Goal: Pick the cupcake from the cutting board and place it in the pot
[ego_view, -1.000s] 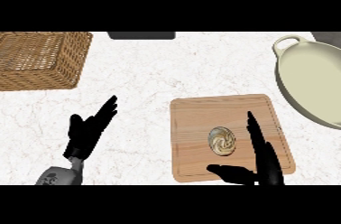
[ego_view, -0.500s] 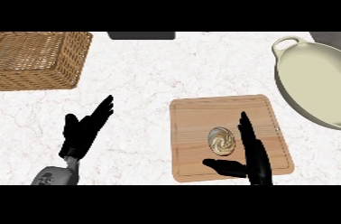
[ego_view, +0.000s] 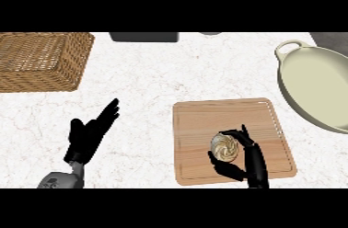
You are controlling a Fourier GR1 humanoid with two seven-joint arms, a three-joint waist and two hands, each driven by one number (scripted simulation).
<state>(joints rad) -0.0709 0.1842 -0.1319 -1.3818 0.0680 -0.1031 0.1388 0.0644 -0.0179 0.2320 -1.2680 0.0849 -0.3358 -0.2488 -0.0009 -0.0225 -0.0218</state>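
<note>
Cupcake (ego_view: 225, 146) is seen on the cutting board (ego_view: 204, 121), enclosed by the curled fingers and thumb of the right hand (ego_view: 249, 160). Left hand (ego_view: 89, 135) is held open at lower left. Pot (ego_view: 319, 91) is noted at far right.

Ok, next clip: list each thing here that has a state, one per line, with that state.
cupcake: upright on the cutting board, fingers curled round it
cutting board: flat on the counter, holding the cupcake
pot: lid off, nothing inside
basket: open top, contents cannot be told
right hand: shut on the cupcake
left hand: open, resting, fingers up
</note>
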